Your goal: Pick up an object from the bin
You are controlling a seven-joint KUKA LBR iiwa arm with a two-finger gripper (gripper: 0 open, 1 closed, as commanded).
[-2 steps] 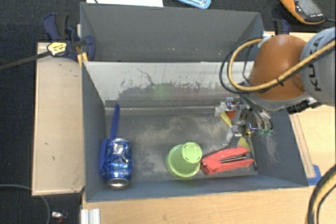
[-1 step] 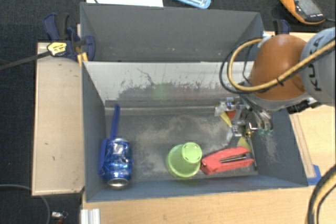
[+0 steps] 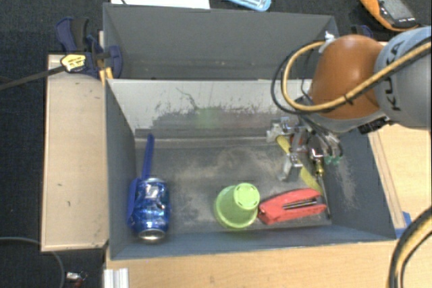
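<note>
We see the gripper (image 3: pixel 305 157) low in the bin; whether it is spread or pressed together we cannot tell. Just beside it, toward the near wall, lies a red stapler-like thing (image 3: pixel 291 206), with a green cup (image 3: pixel 237 204) against its farther end. We judge it stiff, smooth and fairly heavy: pinch across its narrow middle.

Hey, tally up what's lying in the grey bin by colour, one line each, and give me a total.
Blue: 2, crushed can and thin stick
Green: 1, cup
Red: 1, stapler-like thing
Yellow: 1, strip beside the hand
Total: 5
</note>
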